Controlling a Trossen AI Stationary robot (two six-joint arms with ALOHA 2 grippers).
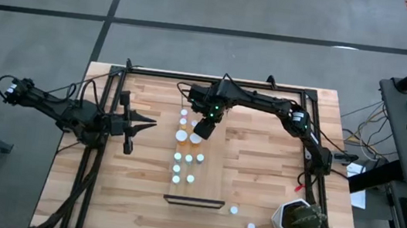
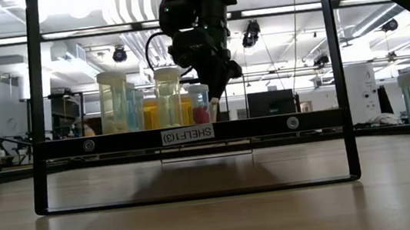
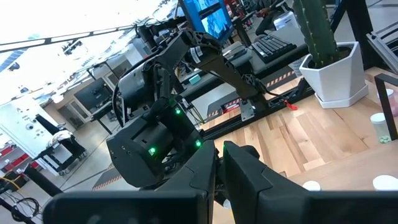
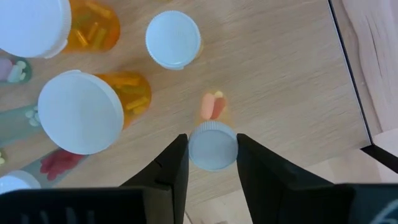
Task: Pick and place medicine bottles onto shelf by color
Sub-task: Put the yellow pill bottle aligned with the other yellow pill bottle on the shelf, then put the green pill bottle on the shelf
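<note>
Overhead, the slatted light-wood bench point(image 1: 253, 214) fills the scene, ringed by a dark metal frame point(image 1: 307, 92). Down its middle runs the long light-wood shelf point(image 1: 212, 170), a thin dark rail point(image 1: 193, 201) closing its near end. The right arm point(image 1: 267, 104) reaches from the right side across to the shelf's far end, while the left arm point(image 1: 64, 108) waits over the bench's left side, the left gripper point(image 1: 149, 126) pointing toward the shelf with its jaws closed on nothing. A white hexagonal pot with a green cactus point(image 1: 298, 221) stands at the near right corner. White-capped medicine bottles point(image 1: 182, 135) stand clustered on the shelf, larger ones mid-shelf, smaller ones beyond and nearer; two more white-capped bottles point(image 1: 234, 210) sit on the bench just right of the rail. The right gripper point(image 4: 212, 152) hangs above the shelf's far end, jaws on either side of a small clear bottle with a white cap point(image 4: 212, 144) holding orange and pink pills. That bottle is resting on the shelf, not lifted. Orange-bodied bottles point(image 4: 124, 90) stand just beside it.
</note>
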